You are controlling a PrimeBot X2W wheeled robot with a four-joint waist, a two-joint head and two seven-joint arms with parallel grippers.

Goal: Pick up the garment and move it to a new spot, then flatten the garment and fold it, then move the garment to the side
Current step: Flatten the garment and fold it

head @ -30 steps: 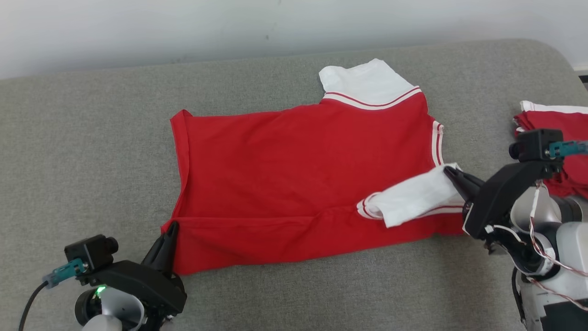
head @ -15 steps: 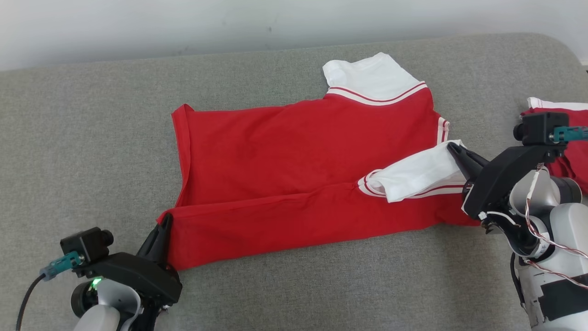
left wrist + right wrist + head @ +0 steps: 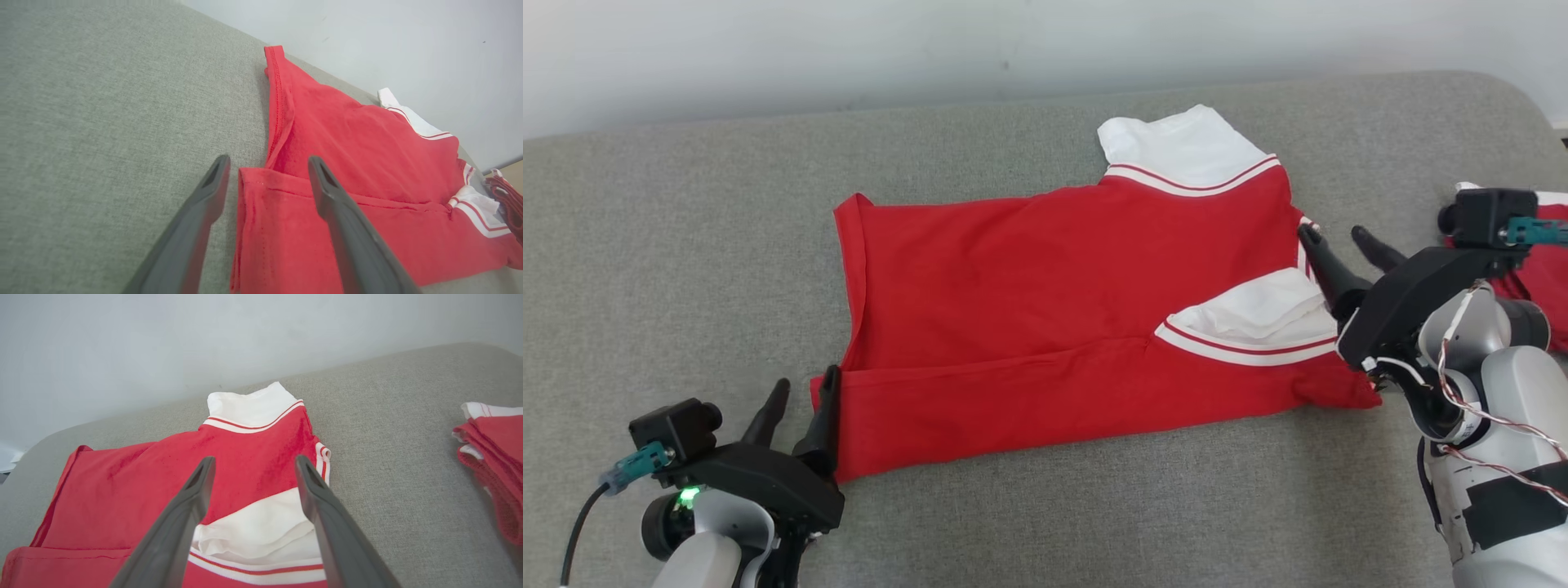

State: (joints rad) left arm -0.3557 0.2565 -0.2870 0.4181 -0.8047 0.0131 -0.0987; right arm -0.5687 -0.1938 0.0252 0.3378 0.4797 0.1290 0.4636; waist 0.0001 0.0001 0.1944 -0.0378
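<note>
Open, empty claws at the garment (image 3: 1045,278).
Hem corner (image 3: 245,173) between fingers of left claw (image 3: 806,377); white sleeve (image 3: 1258,314) just beneath right claw (image 3: 1332,232).

The garment (image 3: 1054,302) is soft matt cloth, the cushion (image 3: 686,245) under it rough, grey woven fabric.

Bare grey surface (image 3: 686,245) left of garment (image 3: 1054,286); folded stack (image 3: 496,457) crowds right.

Grey upholstered surface (image 3: 686,245); folded red pile (image 3: 496,457) (far right); pale wall (image 3: 768,49)
</note>
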